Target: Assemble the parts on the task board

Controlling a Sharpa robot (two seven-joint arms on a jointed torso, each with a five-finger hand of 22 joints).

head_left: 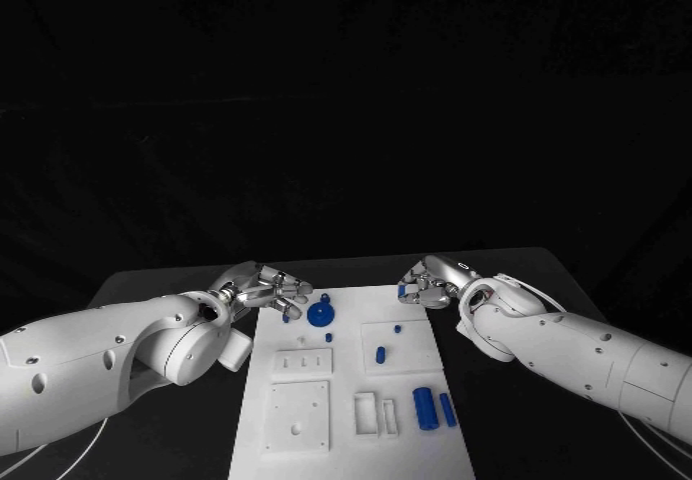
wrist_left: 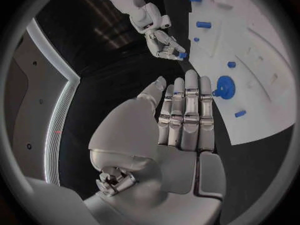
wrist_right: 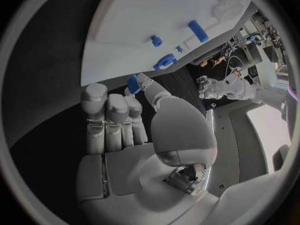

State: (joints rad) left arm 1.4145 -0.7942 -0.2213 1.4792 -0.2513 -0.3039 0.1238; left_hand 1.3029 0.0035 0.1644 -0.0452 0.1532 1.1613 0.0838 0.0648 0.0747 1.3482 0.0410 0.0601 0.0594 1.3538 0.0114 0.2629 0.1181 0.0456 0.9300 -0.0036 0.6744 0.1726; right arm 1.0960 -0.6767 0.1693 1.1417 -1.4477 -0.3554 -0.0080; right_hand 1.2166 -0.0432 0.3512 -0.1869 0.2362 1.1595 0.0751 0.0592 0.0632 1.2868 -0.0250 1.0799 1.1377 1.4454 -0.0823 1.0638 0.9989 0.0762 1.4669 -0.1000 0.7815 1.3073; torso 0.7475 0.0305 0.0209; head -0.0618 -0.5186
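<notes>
Here I saw my right hand (head_left: 428, 284) pinching a blue part (wrist_right: 133, 83) mid-frame at the board's (head_left: 346, 420) far corner; my left hand (head_left: 274, 291) hung open, fingers straight.

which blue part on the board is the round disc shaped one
The blue disc part at the task board's far end, beside the left hand. The other blue parts are small pegs or elongated cylinders.

Black table (head_left: 173, 285) — black backdrop behind; the room is dark.

Blue parts (head_left: 424, 406) scattered flat on white task board (head_left: 332, 455)
</notes>
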